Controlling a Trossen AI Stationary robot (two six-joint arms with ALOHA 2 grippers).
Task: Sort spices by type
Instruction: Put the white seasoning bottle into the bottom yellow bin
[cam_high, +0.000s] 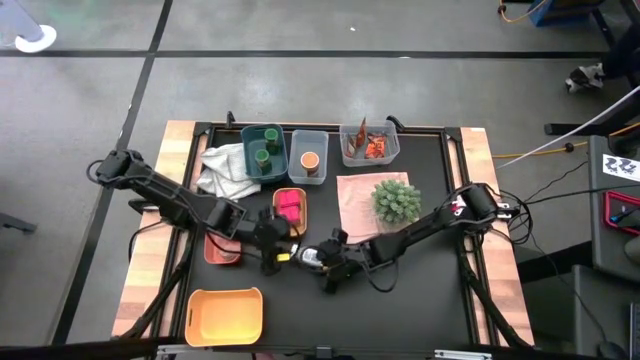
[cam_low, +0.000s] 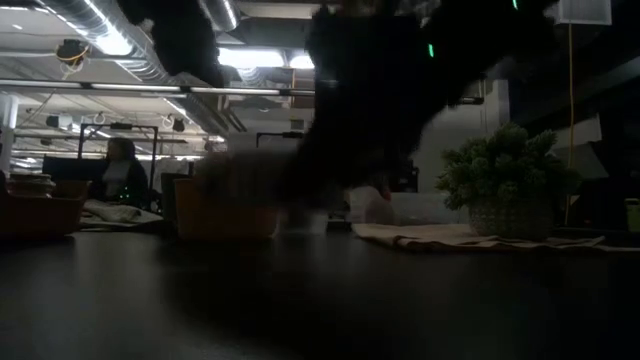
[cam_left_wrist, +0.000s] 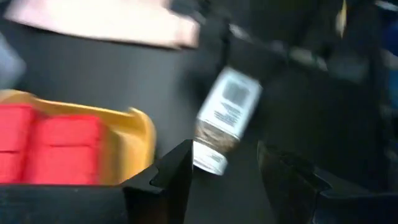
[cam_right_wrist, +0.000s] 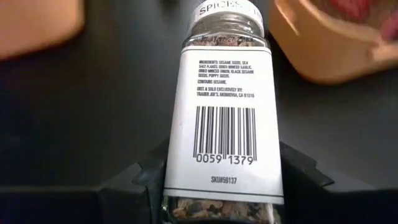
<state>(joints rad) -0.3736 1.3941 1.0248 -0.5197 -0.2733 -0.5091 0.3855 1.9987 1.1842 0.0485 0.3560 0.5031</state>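
The white labelled bottle (cam_high: 308, 257) is at the table's near middle, between my two grippers. My right gripper (cam_right_wrist: 224, 180) is shut on it, and its cap end (cam_left_wrist: 208, 162) points at my left gripper (cam_left_wrist: 227, 174). That gripper is open, and the cap is close to one fingertip but not between the fingers. Magenta boxes (cam_high: 289, 206) lie in a yellow tray (cam_high: 290, 190). Green-lidded jars (cam_high: 265, 150), an orange-lidded jar (cam_high: 310, 160) and red-orange packets (cam_high: 372, 148) sit in bins along the far edge. My right gripper pinches the bottle's labelled body near its bottom end (cam_right_wrist: 177, 168) between its two fingers (cam_right_wrist: 146, 177), one on each side. The fingers slant down from the table's right and run along the bottle. Whether the bottle is clear of the table I cannot tell.
A spiky green plant (cam_high: 397, 198) stands on a pink cloth (cam_high: 352, 205) behind my right arm. A white cloth (cam_high: 226, 170) lies at the far left, a pinkish tray (cam_high: 222, 250) under my left arm, and an orange bin (cam_high: 225, 315) at the near left.
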